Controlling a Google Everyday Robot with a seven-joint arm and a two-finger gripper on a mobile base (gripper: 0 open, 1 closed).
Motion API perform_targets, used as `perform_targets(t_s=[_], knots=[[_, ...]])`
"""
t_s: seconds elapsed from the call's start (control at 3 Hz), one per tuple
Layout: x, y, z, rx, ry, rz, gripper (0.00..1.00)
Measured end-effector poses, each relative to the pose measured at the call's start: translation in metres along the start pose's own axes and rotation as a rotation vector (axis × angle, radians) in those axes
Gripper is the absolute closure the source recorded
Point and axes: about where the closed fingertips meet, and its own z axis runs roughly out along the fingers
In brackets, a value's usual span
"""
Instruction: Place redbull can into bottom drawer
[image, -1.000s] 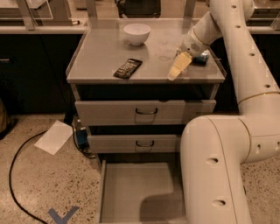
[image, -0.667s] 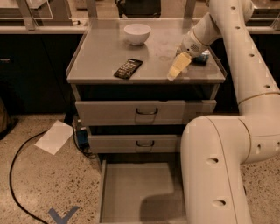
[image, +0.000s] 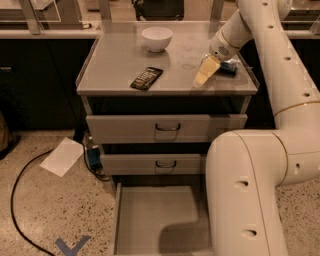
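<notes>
Redbull can lies on its side at the right front of the cabinet top. The gripper sits just left of it, not around it. I cannot tell whether the gripper is open or closed. The bottom drawer is pulled out.

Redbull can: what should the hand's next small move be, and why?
Probably draw the hand back toward the redbull can and line up on it. The can lies on the cabinet top beside the wrist, not at the hand's tip, so it looks ungrasped. The bottom drawer is already open below.
</notes>
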Motion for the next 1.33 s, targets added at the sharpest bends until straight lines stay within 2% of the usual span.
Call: perform_targets(t_s=[0.33,0.67,1.33], knots=[[0.003,-0.005,-0.011,0.028,0.01,0.018,0.0],[0.016,-0.01,-0.01,0.043,0.036,0.048,0.0],[0.048,-0.014,0.011,0.031,0.072,0.115,0.0]])
